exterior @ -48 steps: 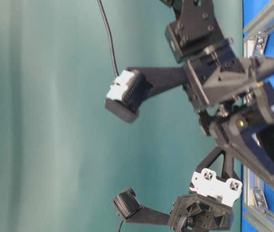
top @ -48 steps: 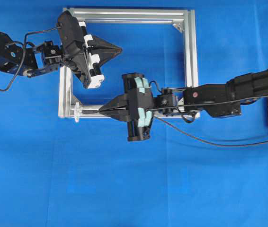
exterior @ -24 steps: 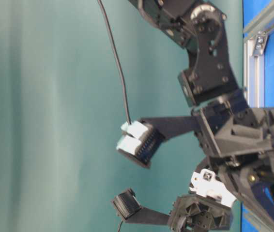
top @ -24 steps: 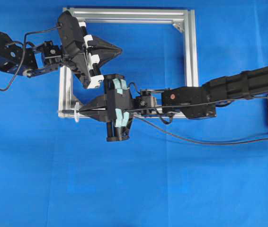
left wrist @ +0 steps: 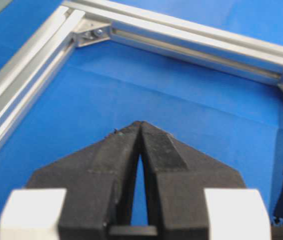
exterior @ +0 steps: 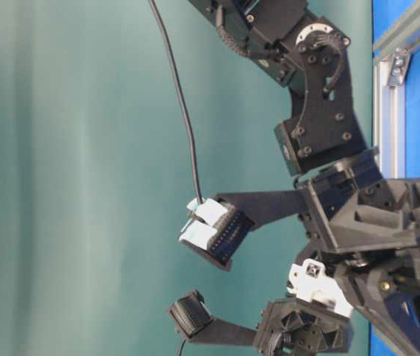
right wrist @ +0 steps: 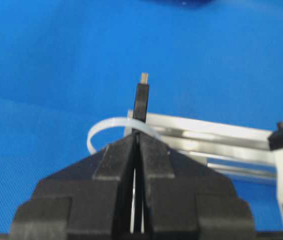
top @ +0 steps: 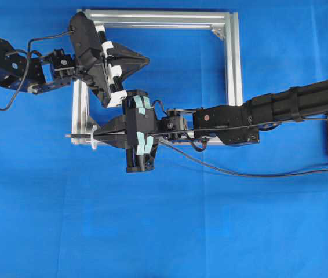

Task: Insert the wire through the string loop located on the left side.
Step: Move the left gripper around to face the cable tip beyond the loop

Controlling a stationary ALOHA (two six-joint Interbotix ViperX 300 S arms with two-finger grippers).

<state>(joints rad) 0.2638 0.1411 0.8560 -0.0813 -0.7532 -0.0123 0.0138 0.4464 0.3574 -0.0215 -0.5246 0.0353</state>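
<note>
Right wrist view, nearest first: the right gripper (right wrist: pixel 137 137) is clamped on the wire (right wrist: pixel 141 102), whose plug projects toward 12 o'clock from the fingertips with its metallic tip uppermost, and the whitish string loop (right wrist: pixel 112 126) curves from 9 o'clock of the plug across its base, at the end of the aluminium frame (right wrist: pixel 206 137) (whether the plug sits inside the loop cannot be told). Overhead, the plug tip (top: pixel 70 136) lies just beyond the frame's lower-left corner at 9 o'clock. Farther off, toward 12 o'clock, the left gripper (top: pixel 145 59) hovers inside the frame, fingers together and holding nothing.
</note>
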